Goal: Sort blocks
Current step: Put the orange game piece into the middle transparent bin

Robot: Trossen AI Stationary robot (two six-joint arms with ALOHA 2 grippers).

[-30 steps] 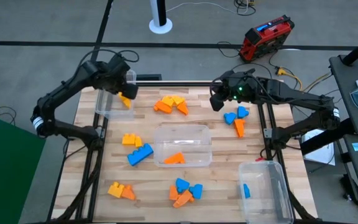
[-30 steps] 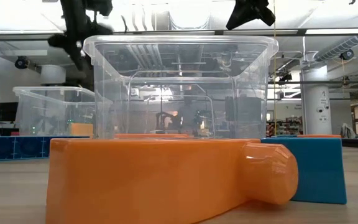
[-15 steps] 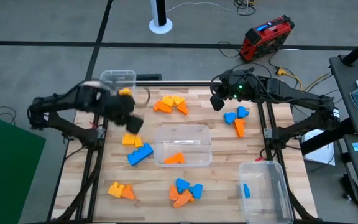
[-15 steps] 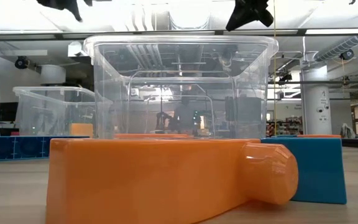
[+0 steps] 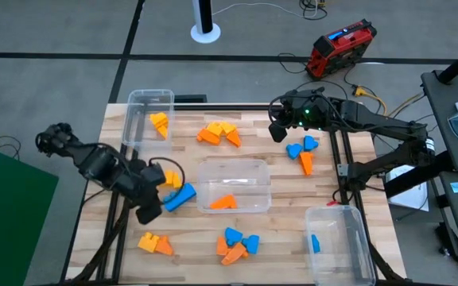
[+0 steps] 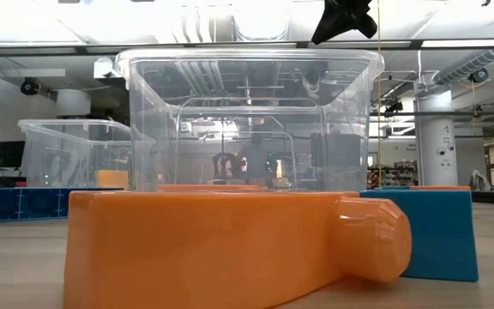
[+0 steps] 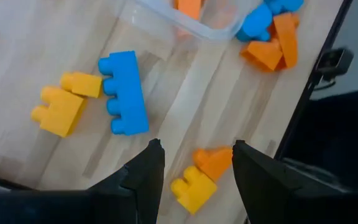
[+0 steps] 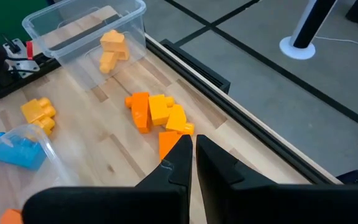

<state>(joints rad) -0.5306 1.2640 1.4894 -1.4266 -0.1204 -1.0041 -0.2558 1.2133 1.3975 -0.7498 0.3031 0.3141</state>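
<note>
Blocks (image 5: 221, 133) lie scattered in small heaps across the table (image 5: 277, 238), with two yellow blocks (image 5: 159, 122) inside the bin (image 5: 137, 111) at the table's far left corner. Left gripper (image 7: 195, 163) hangs with fingers apart and empty near the left edge, above a yellow and orange pair (image 7: 201, 174). Right gripper (image 8: 192, 151) waits near the far right corner, fingers nearly together, holding nothing.

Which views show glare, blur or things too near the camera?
Low view: bright ceiling light glares through the clear bin, and the orange block looms very near. Left wrist view: the left gripper is soft-edged. High view: evenly lit and sharp.
</note>
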